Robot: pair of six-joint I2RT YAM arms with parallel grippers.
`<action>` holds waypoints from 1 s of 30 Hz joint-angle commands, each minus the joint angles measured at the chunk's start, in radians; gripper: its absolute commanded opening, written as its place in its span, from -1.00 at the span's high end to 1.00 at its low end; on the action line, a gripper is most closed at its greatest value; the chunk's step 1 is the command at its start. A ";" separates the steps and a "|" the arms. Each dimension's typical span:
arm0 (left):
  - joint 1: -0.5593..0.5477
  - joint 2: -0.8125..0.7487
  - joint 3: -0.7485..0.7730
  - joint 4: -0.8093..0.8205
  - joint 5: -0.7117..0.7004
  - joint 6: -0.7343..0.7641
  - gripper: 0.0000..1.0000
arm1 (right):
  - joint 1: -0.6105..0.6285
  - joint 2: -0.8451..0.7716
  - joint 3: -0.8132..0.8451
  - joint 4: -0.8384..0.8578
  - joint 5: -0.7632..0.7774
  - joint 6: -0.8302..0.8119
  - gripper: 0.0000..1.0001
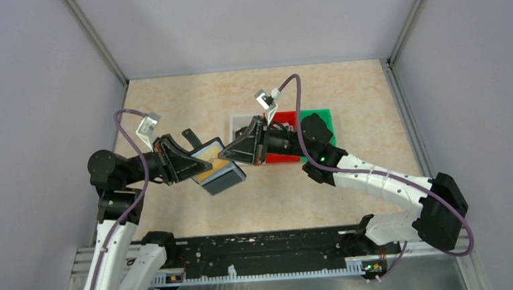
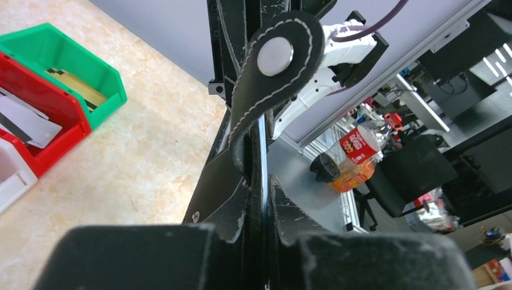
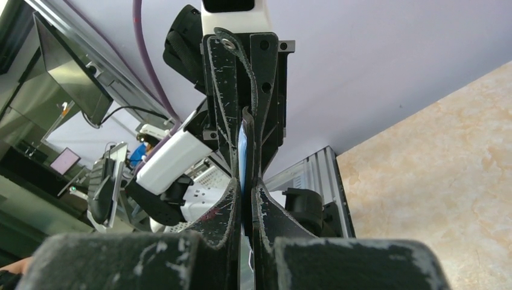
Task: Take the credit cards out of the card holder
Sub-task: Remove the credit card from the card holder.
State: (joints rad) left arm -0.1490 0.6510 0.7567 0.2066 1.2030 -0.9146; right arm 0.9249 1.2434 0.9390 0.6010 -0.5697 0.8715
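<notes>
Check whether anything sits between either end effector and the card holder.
Nothing visible does. The left end effector and right end effector each pinch an edge of the black folding leather card holder, held up off the beige table.

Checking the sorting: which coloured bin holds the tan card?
The green bin holds the tan card; the red bin beside it holds a grey-white card.

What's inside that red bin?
A grey-white card with a dark stripe lies in the red bin. Part of the bin runs out of the wrist view, and from above the right arm covers most of it.
</notes>
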 commanded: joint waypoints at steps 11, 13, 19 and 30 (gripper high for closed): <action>-0.001 0.005 0.074 -0.012 -0.129 -0.029 1.00 | 0.006 -0.065 -0.008 0.101 0.063 0.042 0.34; -0.001 0.006 0.073 0.006 -0.108 -0.048 1.00 | 0.005 -0.051 -0.012 0.129 0.033 0.053 0.20; -0.001 -0.002 0.090 0.010 -0.087 -0.069 1.00 | 0.018 0.000 0.027 0.130 -0.035 0.049 0.15; -0.001 -0.011 0.105 0.002 -0.082 -0.055 0.55 | 0.033 0.024 0.052 0.141 -0.072 0.081 1.00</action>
State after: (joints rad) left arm -0.1482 0.6495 0.8227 0.1806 1.1507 -0.9745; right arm 0.9394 1.2781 0.9440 0.7109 -0.6060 0.9451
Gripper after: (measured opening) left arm 0.131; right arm 0.026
